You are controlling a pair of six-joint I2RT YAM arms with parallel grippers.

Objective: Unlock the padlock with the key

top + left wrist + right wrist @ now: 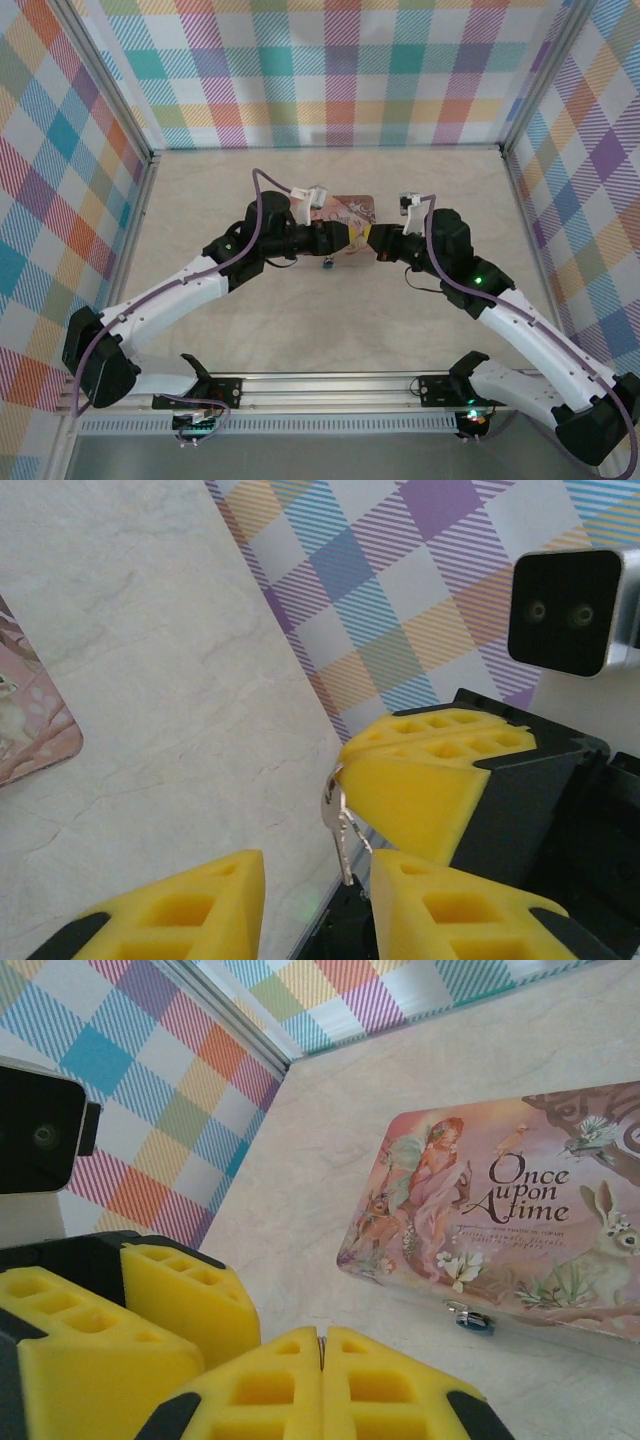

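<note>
Key: thin silvery-grey metal sliver, held sideways, pinched in closed right hand. Left hand: part-open, fingers flanking key, gripping nothing.

The setting was a robotics laboratory test cell. A pale marble-patterned surface was enclosed on three sides by multicoloured plaid wall panels, which were mounted in bare aluminium frame posts. A slotted aluminium rail ran along the near edge and carried the bases of two white-and-black robot arms. Purple cables were routed along the arms, and a green status light was lit on one.
</note>
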